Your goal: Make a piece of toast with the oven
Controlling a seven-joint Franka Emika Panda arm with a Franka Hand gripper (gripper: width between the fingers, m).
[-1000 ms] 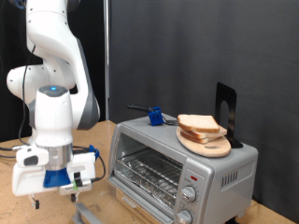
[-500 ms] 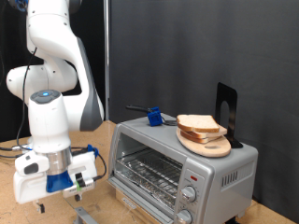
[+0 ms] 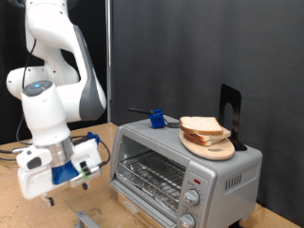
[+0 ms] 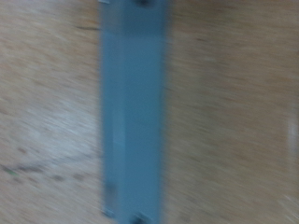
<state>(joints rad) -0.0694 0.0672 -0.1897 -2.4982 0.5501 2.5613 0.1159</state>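
Gripper (image 3: 59, 193), fingers open, nothing visibly held, beside oven (image 3: 185, 166); piece of toast (image 3: 202, 126) unloaded atop it.

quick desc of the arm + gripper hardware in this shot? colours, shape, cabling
Arm: glossy white rounded shells, thick tubular links, grey-black bands at the joints, a small blue dot on one joint cap. Gripper: boxy white hand with blue fittings and a small green spot. Dark cables hang behind the arm. Fingertips are visible, spread apart.

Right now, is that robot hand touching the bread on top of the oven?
Apart. The exterior view shows the gripper low at the picture's left, while the piece of toast lies on a round board atop the oven, with open space between.
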